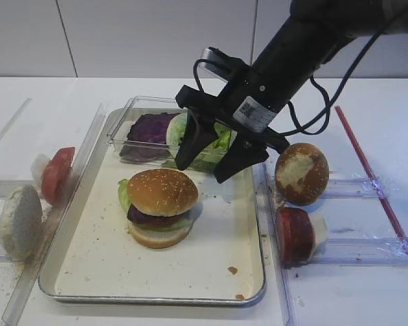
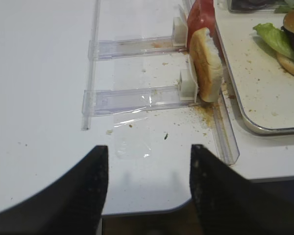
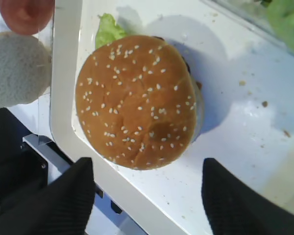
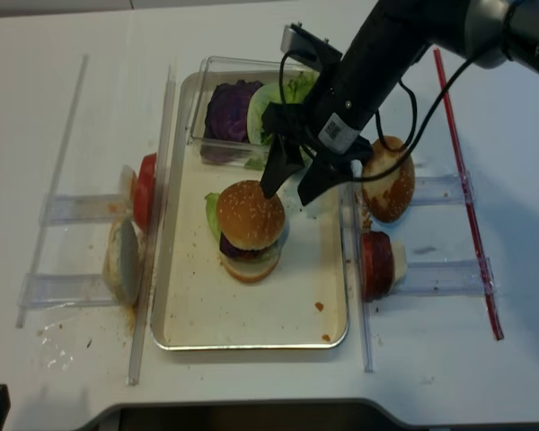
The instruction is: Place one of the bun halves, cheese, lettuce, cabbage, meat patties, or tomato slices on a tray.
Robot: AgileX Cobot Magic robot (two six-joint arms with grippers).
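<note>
One bun top sits on the stacked burger in the middle of the tray. The right gripper hangs at its 1 o'clock, fingers wide apart, holding nothing. If it dips or swings, it could knock the burger over. The left gripper waits apart too, empty.

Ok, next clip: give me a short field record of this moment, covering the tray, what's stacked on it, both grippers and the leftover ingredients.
tray: cream surface, silver rim, crumbs
stack on tray: sesame bun top over dark filling, lettuce sticking out, pale bun bottom underneath
right gripper: open, empty, above and behind the stack
left gripper: open, empty, over bare table
clear box: on tray's far end, holds purple cabbage and green leaves
left racks: tomato slice, pale bun half
right racks: white-patched bun, red slice
</note>
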